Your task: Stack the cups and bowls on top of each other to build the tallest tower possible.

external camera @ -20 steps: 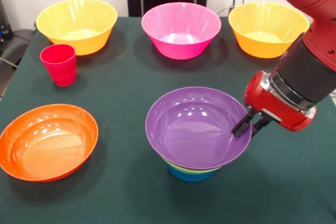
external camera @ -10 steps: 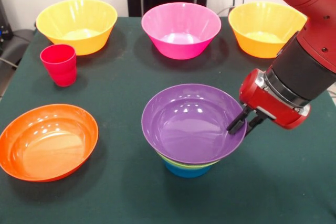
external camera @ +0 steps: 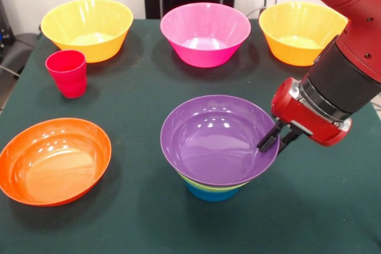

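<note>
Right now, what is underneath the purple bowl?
Under the purple bowl a thin lime green rim shows, then a small blue base on the table. Anything else nested between them is covered. The gripper pinches the purple bowl's rim.

Green table [external camera: 137, 99] carries four bowls, red cup [external camera: 67, 73], tower [external camera: 217, 147] (seemingly blue-based).

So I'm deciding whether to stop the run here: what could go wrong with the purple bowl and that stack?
1. The hand grips the purple bowl at one side of its rim only, so the bowl may tilt or slip on release.
2. The tower widens upward from a small blue base, so a sideways tug could tip it.
3. The purple bowl looks off-centre over the green bowls below; it may settle crooked.
</note>
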